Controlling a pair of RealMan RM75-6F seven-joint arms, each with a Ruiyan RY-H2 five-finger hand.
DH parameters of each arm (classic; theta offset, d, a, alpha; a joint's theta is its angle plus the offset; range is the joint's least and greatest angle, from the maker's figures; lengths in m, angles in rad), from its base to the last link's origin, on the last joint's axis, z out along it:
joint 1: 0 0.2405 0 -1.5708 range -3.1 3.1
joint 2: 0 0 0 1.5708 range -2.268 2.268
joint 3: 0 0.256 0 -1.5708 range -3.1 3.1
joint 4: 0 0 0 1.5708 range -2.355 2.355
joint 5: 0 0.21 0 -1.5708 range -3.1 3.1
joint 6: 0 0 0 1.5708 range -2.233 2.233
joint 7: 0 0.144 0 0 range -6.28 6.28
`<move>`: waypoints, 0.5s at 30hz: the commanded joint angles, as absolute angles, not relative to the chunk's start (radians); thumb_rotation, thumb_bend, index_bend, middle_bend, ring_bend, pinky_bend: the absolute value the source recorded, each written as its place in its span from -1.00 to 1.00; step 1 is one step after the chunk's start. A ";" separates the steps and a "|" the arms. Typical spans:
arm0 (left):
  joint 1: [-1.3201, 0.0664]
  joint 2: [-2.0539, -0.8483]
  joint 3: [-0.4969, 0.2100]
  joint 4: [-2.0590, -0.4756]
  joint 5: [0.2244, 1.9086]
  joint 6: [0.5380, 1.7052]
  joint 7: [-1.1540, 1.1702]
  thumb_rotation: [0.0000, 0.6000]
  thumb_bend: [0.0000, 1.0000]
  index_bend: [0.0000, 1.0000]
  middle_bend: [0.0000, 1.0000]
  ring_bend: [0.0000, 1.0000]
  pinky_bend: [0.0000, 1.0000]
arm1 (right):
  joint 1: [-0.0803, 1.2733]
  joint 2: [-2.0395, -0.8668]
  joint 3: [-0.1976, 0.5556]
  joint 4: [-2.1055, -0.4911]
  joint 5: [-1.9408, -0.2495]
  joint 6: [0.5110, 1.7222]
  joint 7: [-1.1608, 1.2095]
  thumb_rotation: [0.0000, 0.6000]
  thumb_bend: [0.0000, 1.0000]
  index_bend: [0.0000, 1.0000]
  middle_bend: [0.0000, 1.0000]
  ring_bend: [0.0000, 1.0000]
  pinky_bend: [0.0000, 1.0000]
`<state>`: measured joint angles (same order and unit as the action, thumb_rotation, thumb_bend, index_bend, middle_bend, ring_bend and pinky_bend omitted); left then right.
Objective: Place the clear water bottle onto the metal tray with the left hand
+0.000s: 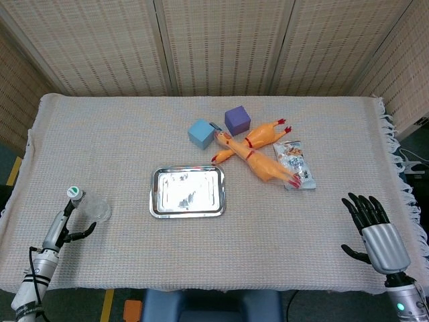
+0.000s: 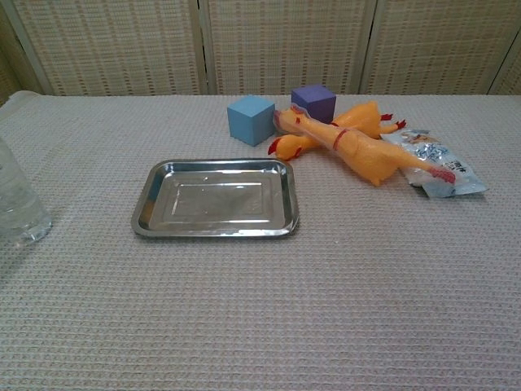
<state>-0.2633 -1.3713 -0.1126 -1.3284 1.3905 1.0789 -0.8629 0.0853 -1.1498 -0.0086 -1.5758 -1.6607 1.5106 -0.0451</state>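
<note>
The left hand (image 1: 66,225) hovers at the near left edge of the table, seen edge-on from the head view, fingers extended and apart, thumb stuck out toward the right. It holds nothing. Its fingertips (image 1: 70,203) reach up to the clear water bottle (image 1: 90,205), just beside the green-and-white cap (image 1: 74,193); whether they touch the plastic cannot be told.

The bottle stands on the cloth well to the left of the metal tray (image 1: 187,192), and in the chest view only its lower body shows at the left border (image 2: 18,204). The step in hand looks like the reach, with the grasp not yet made. The next move probably calls for wrapping the fingers round the bottle's body, lifting it clear of the cloth, and carrying it rightward to set it down inside the tray's raised rim.

The bottle is a thin, see-through cylinder, likely slippery and easily dented. The tray is a shallow rectangle of polished steel with rounded corners, its floor mirror-bright. The tablecloth (image 1: 134,127) is a pale waffle weave, fringed at its right edge.

The right hand (image 1: 377,231) rests open and empty at the near right corner, dark fingers spread.
</note>
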 commanded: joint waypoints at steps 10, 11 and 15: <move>-0.300 -1.432 -0.141 -1.277 1.356 1.073 -0.798 1.00 -0.36 -1.00 -1.00 -1.00 -0.94 | 0.087 -1.144 -0.015 -1.584 -1.659 1.497 -0.051 1.00 -0.95 -1.00 -1.00 -1.00 -1.00; -0.304 -1.435 -0.143 -1.276 1.354 1.071 -0.796 1.00 -0.35 -1.00 -1.00 -1.00 -0.94 | 0.087 -1.144 -0.015 -1.584 -1.658 1.496 -0.053 1.00 -0.95 -1.00 -1.00 -1.00 -1.00; -0.315 -1.440 -0.143 -1.278 1.351 1.057 -0.793 1.00 -0.36 -1.00 -1.00 -1.00 -0.92 | 0.088 -1.145 -0.014 -1.584 -1.654 1.493 -0.054 1.00 -0.95 -1.00 -1.00 -1.00 -1.00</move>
